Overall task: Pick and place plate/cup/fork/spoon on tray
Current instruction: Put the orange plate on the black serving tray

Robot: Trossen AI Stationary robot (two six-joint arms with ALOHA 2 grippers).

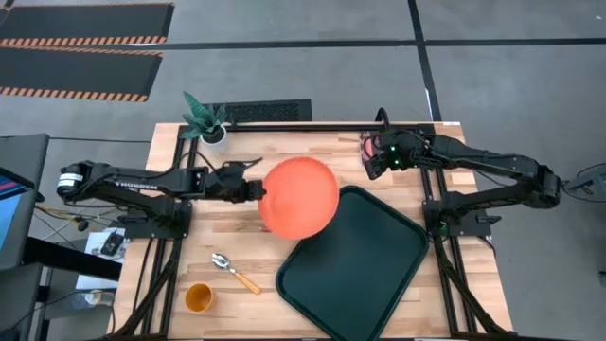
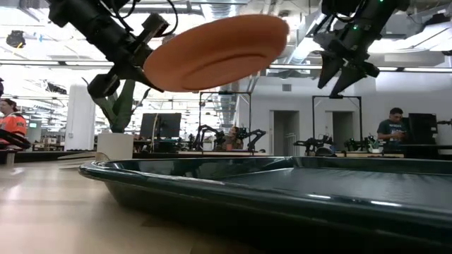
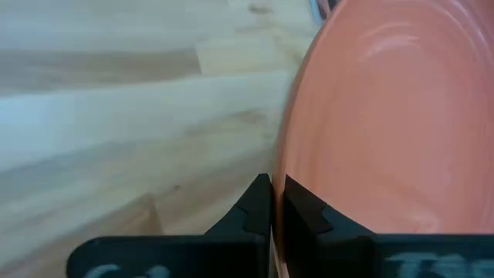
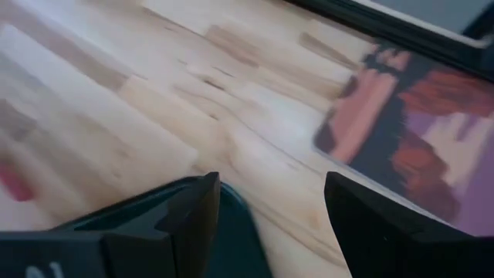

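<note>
My left gripper is shut on the large orange plate, which is lifted above the table, partly over the far left corner of the dark green tray. The plate also shows in the low view and the left wrist view. My right gripper is open and empty at the table's far right, above a reddish picture card. The spoon and the orange-yellow cup rest on the table near the front left. No fork is in view. My left gripper pinches the plate's rim on its left side between its two fingers, one on the upper face and one beneath. The fingers slant down from the table's left. The plate is lifted clear, tilted slightly, its right side higher.
A small white pot with a green plant stands at the far left corner. A dark grille lies along the far edge. Bare wood lies between the spoon and the tray.
</note>
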